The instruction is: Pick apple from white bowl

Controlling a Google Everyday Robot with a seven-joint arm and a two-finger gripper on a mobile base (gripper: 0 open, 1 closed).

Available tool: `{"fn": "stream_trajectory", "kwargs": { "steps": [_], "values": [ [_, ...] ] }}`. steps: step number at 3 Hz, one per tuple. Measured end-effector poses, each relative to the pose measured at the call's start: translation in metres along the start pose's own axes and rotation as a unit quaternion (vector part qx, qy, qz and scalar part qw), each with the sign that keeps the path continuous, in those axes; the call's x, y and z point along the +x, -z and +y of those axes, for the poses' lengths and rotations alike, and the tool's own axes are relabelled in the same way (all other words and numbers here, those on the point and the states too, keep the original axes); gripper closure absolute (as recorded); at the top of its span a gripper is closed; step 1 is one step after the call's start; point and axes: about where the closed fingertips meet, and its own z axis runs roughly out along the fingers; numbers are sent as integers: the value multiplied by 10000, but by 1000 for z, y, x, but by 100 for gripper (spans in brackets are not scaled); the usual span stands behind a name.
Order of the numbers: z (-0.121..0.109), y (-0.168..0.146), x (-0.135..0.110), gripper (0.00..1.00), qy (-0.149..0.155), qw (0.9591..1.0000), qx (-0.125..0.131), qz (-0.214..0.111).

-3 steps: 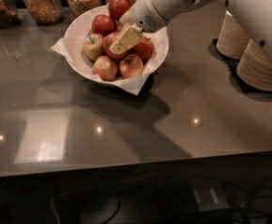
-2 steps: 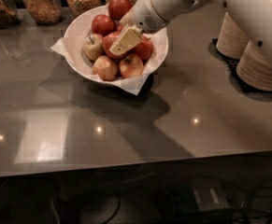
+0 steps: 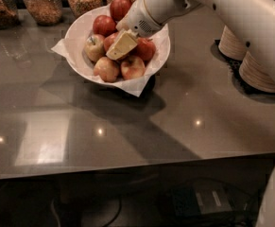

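The white bowl (image 3: 75, 34), lined with white paper, stands at the back of the grey counter and holds several apples. Deep red apples lie at the back (image 3: 104, 25), at the far rim (image 3: 120, 7) and at the right (image 3: 146, 48). I see no sticker, so I cannot tell which is the task's apple. A yellowish-green apple (image 3: 94, 48) lies at the left, and paler blotched ones (image 3: 106, 69) lie at the front. My gripper (image 3: 122, 45) reaches in from the upper right. Its pale tip sits among the middle apples and hides part of a red one (image 3: 110, 40).
Glass jars of grain (image 3: 42, 4) line the back edge left of the bowl. Stacked beige paper bowls (image 3: 257, 70) stand at the right, under my white arm (image 3: 241, 13). The counter's front edge runs across the lower part of the view.
My gripper has sunk slightly lower and to the left among the apples. The bowl and the apples have not visibly moved.
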Motion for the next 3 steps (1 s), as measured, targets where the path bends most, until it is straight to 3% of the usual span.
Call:
{"fn": "stream_trajectory", "kwargs": {
  "steps": [2,3],
  "values": [
    [1,-12,6,37,-47,9999,-122,79],
    [2,-13,7,56,-50,9998,-148,87]
  ]
}}
